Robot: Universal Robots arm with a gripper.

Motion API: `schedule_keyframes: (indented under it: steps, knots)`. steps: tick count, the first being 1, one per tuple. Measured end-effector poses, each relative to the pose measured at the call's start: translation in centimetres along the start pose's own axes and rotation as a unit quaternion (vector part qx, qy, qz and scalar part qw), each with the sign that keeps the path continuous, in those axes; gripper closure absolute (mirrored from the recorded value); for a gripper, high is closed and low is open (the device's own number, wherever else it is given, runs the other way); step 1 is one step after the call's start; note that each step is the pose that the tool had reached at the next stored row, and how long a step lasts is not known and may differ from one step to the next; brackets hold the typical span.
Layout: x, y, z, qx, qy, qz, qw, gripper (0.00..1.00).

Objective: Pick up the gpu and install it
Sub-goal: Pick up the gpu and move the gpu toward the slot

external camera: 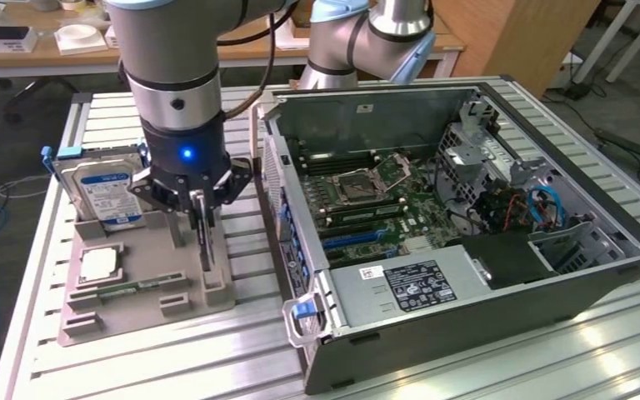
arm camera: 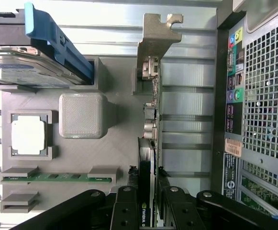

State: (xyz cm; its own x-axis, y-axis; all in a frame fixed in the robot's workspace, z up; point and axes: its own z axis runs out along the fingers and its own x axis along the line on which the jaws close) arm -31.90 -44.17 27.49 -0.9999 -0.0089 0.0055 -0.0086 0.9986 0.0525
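Gpu gripped on edge at its holder; slip and snag risks noted

The hand [external camera: 199,204] is seen part closed, its fingers [arm camera: 125,203] pressed to either face of the gpu [external camera: 203,243], which is held on edge at the grey holder [external camera: 131,312] on the desk [external camera: 187,367]. The grip appears to be taken away from the bracket [arm camera: 154,43] end, so tilting or slipping of the card is judged possible. The bracket could be caught on the holder's slot wall if the card is drawn askew. The hard drive [external camera: 97,193] and computer case [external camera: 465,250] stand just beside; either could be struck by a swinging card, and misalignment over the motherboard [external camera: 376,196] could damage the edge contacts
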Motion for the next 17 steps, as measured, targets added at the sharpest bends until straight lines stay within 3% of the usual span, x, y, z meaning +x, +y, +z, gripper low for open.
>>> schedule_keyframes:
  steps: [17]
  knots:
    - [0.0, 0.06, -1.08, -0.0001, -0.0001, 0.0, 1.0, 0.74]
